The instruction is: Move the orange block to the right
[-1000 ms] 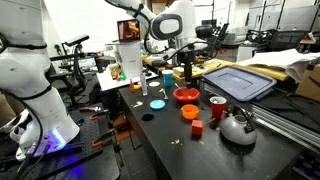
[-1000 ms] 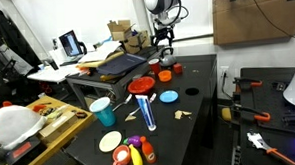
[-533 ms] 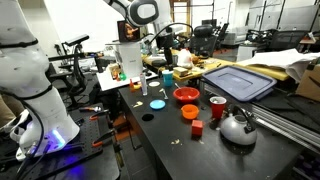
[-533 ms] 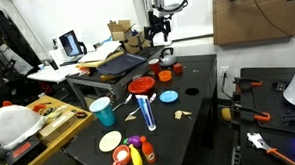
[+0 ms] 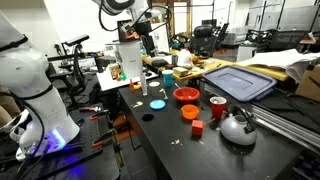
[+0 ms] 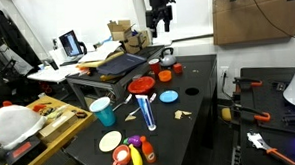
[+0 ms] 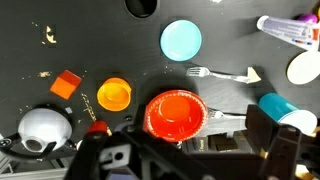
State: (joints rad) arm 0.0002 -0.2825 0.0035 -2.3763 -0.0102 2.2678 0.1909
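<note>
Orange block (image 5: 197,127): one is counted, a small reddish-orange cube with flat faces, set on the black tabletop (image 5: 165,150) between the small round orange bowl (image 5: 189,112) and the single steel kettle (image 5: 238,127), touching neither. Two bowls are counted, the second being a wider red bowl (image 5: 186,95). One red cup (image 5: 217,106) is seen near the kettle. A white fork (image 7: 222,73) is made out in the wrist view. The gripper (image 6: 160,30) hangs high, well apart from the block; its jaws are seen spread wide and empty.
</note>
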